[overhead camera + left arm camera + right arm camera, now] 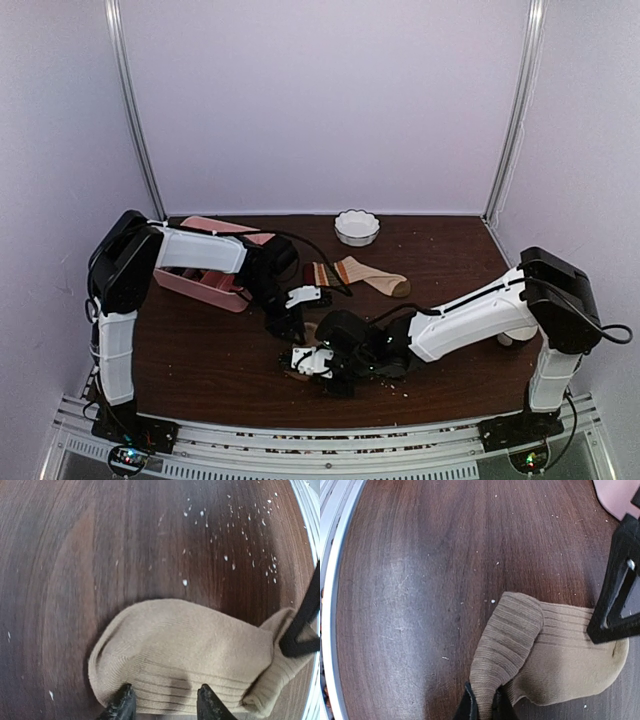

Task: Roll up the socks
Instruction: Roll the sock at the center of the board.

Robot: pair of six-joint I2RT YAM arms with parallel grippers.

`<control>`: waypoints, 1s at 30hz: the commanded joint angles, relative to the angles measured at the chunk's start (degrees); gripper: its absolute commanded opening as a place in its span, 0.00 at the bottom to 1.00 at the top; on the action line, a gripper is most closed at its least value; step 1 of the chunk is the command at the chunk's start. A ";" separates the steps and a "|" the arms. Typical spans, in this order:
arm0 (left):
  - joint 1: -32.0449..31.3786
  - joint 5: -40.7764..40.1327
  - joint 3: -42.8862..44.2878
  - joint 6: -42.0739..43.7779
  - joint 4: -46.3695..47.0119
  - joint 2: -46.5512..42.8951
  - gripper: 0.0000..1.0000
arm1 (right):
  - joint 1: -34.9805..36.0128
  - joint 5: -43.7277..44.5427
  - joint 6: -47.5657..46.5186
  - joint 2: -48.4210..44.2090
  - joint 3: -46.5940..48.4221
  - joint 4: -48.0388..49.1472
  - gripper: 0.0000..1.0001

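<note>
The plain tan-brown ribbed sock (190, 650) lies on the dark wood table near its front middle, with one end folded back over itself. My left gripper (165, 702) is open, its two fingertips (122, 702) set apart on the sock's ribbed edge. My right gripper (485, 709) is shut on the folded ribbed end of the tan sock (507, 645). In the top view both grippers (290, 322) (312, 365) meet over this sock (311, 330) and hide most of it. The beige sock with striped cuff and dark toe (360, 273) lies flat behind them.
A pink compartment tray (205, 287) stands at the back left under the left arm. A white scalloped bowl (357, 227) sits at the back middle. White crumbs are scattered on the table (235, 560). The metal front rail (335, 580) runs close to the grippers.
</note>
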 commanded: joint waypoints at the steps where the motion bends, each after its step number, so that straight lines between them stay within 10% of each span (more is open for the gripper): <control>1: -0.69 -2.86 1.19 -0.70 0.25 3.54 0.44 | 0.03 -1.10 2.91 2.33 3.88 -9.52 0.00; 30: 0.36 6.44 -0.73 4.14 -1.51 -2.01 0.47 | -17.01 -36.89 63.72 15.57 -10.79 19.87 0.00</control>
